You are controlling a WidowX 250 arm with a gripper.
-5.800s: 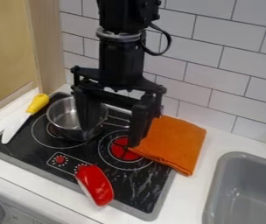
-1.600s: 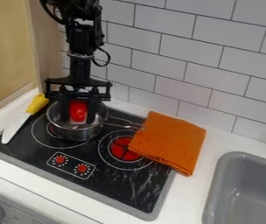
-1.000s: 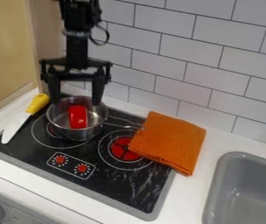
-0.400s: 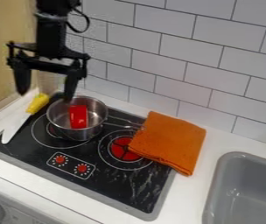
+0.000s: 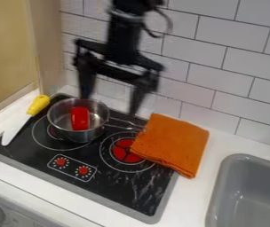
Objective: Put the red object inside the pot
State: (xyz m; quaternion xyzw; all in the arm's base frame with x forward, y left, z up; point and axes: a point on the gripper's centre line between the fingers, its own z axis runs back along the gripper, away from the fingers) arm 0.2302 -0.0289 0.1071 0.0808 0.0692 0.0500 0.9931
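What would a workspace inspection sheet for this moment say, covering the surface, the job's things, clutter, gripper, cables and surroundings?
Surface: black stovetop set in a white counter; spills or damage, nothing seen.
Job's things: red object inside the metal pot, which stands on the left burner.
Clutter: yellow-handled knife along the stovetop's left edge; folded orange cloth overlapping its right side.
Gripper: the gripper hangs near the pot, fingers spread, holding nothing.
Cables: one black cable loops beside the arm; loose cables on the stovetop, nothing seen.
Surroundings: white tiled wall behind, wooden panel at left, grey sink at right.
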